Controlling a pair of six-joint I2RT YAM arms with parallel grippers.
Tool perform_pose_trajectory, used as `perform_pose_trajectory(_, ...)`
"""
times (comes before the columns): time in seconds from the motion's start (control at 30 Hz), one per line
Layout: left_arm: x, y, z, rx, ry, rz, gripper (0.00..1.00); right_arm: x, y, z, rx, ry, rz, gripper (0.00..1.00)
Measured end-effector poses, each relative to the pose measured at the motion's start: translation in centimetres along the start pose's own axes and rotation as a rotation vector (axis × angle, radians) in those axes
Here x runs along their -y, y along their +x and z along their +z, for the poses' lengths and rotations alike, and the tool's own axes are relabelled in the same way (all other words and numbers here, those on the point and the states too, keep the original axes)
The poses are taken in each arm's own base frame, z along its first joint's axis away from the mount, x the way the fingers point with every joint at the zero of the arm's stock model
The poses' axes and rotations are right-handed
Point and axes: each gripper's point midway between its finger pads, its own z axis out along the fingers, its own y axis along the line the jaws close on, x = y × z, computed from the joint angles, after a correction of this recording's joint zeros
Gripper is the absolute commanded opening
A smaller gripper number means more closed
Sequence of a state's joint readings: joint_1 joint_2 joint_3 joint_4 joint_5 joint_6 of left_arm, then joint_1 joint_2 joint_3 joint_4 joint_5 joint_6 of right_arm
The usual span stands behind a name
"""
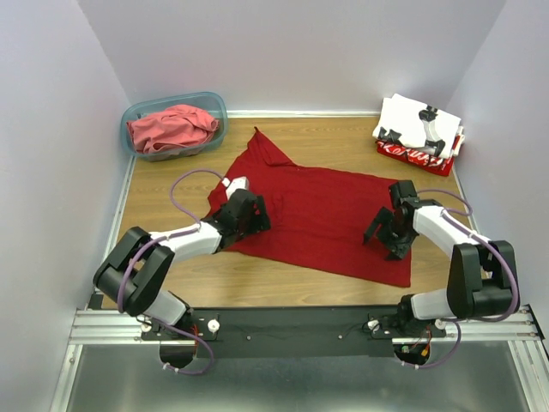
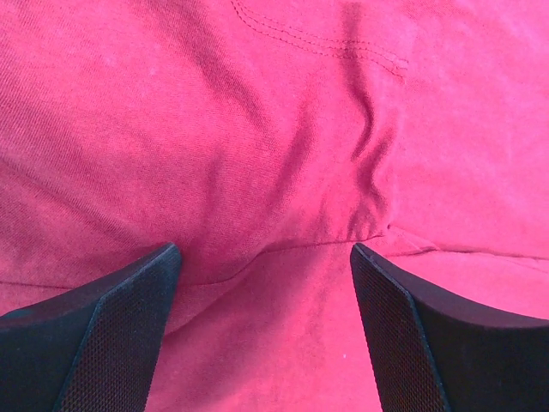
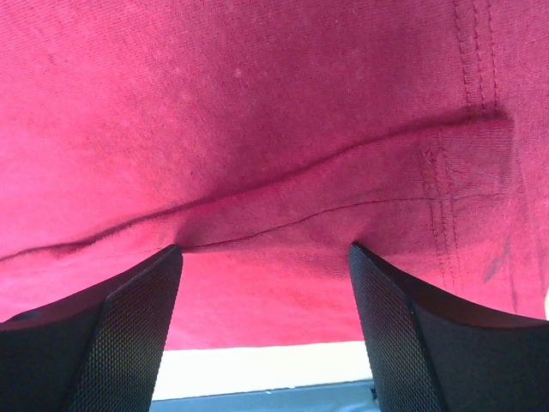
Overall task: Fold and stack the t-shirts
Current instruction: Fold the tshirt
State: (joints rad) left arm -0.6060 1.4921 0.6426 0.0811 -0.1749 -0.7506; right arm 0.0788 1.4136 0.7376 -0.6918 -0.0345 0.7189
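Observation:
The plain deep red t-shirt (image 1: pixel 317 219) lies spread across the middle of the table. My left gripper (image 1: pixel 249 215) is open and pressed down on its left edge; in the left wrist view (image 2: pixel 266 292) the cloth fills the gap between the fingers. My right gripper (image 1: pixel 386 233) is open on the shirt's right side, over a hem fold (image 3: pixel 343 206) near its edge. The coral-red shirt (image 1: pixel 171 127) is bunched in the teal tub. The white printed shirt (image 1: pixel 420 124) lies folded on the red lettered one (image 1: pixel 412 156) at the back right.
The translucent teal tub (image 1: pixel 216 107) stands at the back left corner. White walls close the table on three sides. Bare wood shows along the near edge (image 1: pixel 257 287) in front of the shirt.

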Motion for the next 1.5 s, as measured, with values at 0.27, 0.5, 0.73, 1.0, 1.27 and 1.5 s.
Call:
perform_pose_trajectory(0.27, 0.7, 2.6, -2.1, -0.058, 0.008, -0.023, 0.89, 3.5, 2.5, -1.0, -0.046, 0.123, 0.025, 0.89)
perform_pose_trajectory(0.5, -0.2, 3.1, -3.5, -0.114, -0.061, -0.01, 0.89, 2.2, 0.2, -4.1, -0.002, 0.121, -0.01, 0.94)
perform_pose_trajectory(0.73, 3.9, -1.5, -2.8, -0.06, -0.014, 0.051, 0.92, -4.1, -4.7, -7.8, 0.156, -0.032, -0.098, 0.95)
perform_pose_trajectory(1.0, 5.9, -3.3, 0.8, -0.001, 0.026, 0.183, 0.94, -7.1, -3.3, -4.2, 0.147, -0.013, -0.212, 0.95)
perform_pose_trajectory(1.27, 5.2, -1.7, 1.9, 0.044, 0.113, 0.285, 0.94, -3.7, -2.0, -0.8, 0.162, 0.085, -0.187, 0.95)
perform_pose_trajectory(1.5, 4.2, 0.1, 2.1, 0.062, 0.156, 0.303, 0.94, -2.7, -1.8, 0.4, 0.171, 0.113, -0.161, 0.95)
